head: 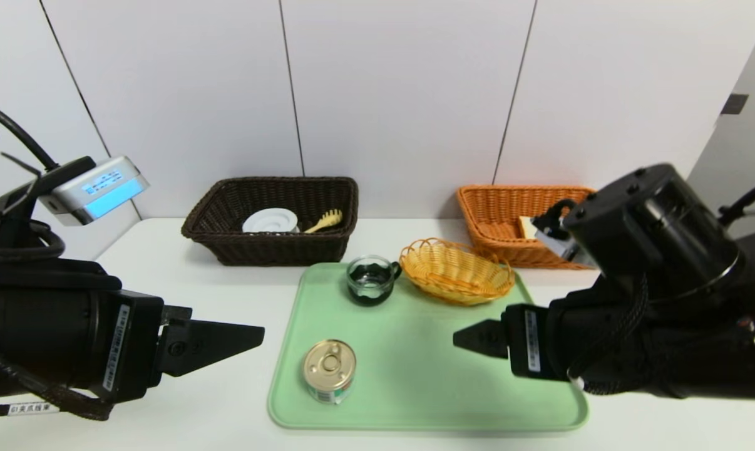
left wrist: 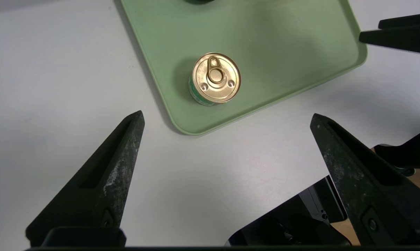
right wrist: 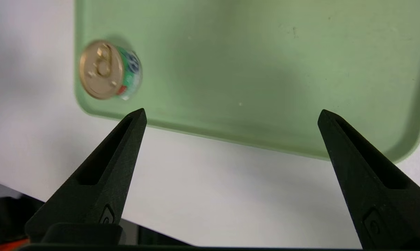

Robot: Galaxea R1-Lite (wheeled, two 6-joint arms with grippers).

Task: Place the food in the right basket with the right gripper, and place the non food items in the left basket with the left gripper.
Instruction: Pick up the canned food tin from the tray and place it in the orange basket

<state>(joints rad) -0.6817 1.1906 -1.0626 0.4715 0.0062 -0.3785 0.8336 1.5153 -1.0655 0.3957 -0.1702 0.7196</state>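
A gold-lidded food can (head: 329,371) stands upright near the front left corner of the green tray (head: 415,351); it also shows in the left wrist view (left wrist: 215,78) and the right wrist view (right wrist: 107,69). A dark glass cup (head: 370,280) and a small yellow wicker basket (head: 456,271) sit at the tray's back. The dark brown left basket (head: 271,219) holds a white dish (head: 270,221) and a yellow pasta server. The orange right basket (head: 518,222) holds a pale item (head: 528,227). My left gripper (left wrist: 227,120) hovers open left of the tray, empty. My right gripper (right wrist: 232,115) hovers open over the tray's front right edge, empty.
A white wall stands right behind the baskets. White tabletop (head: 215,401) surrounds the tray. The table's front edge and the robot's base (left wrist: 300,223) show in the left wrist view.
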